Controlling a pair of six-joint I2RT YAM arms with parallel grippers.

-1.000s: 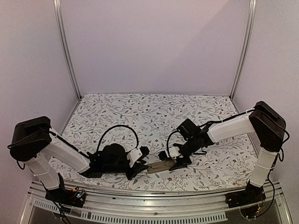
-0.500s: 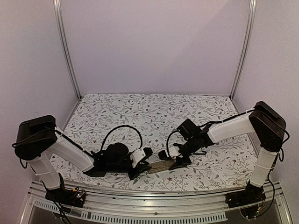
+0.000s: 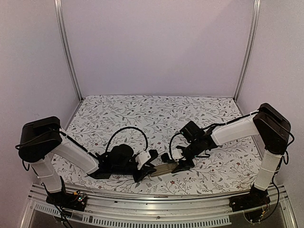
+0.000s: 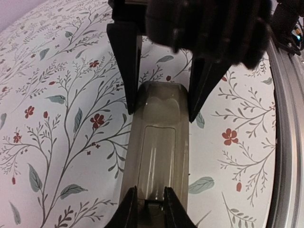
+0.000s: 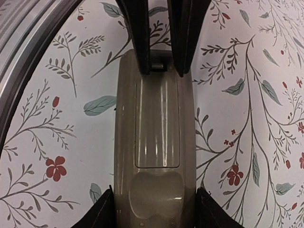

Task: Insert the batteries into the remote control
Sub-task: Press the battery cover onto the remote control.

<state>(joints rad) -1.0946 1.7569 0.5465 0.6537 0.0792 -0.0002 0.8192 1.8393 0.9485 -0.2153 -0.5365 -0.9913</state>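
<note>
The remote control point(image 3: 164, 169) lies back up on the flowered table, its tan-grey back point(image 5: 156, 118) showing the outline of a cover panel. My right gripper point(image 5: 155, 214) is shut on the sides of its wider end, also visible at the top of the left wrist view. My left gripper point(image 4: 151, 210) is at the other end of the remote control point(image 4: 159, 142). Its fingers stand a narrow gap apart, tips resting on the back beside a small dark notch at the panel's edge. From above, the left gripper point(image 3: 148, 166) and right gripper point(image 3: 175, 163) face each other. The batteries are out of view.
The metal rail of the table's near edge point(image 4: 285, 142) runs close beside the remote, also seen as the rail point(image 5: 28, 42) in the right wrist view. Both arms reach inward low over the front of the flowered cloth point(image 3: 156, 114).
My left arm has slid right, bringing its fingers onto the remote's near end, and they have narrowed a little. The right gripper has stayed on the remote, its fingers drawing in slightly.
</note>
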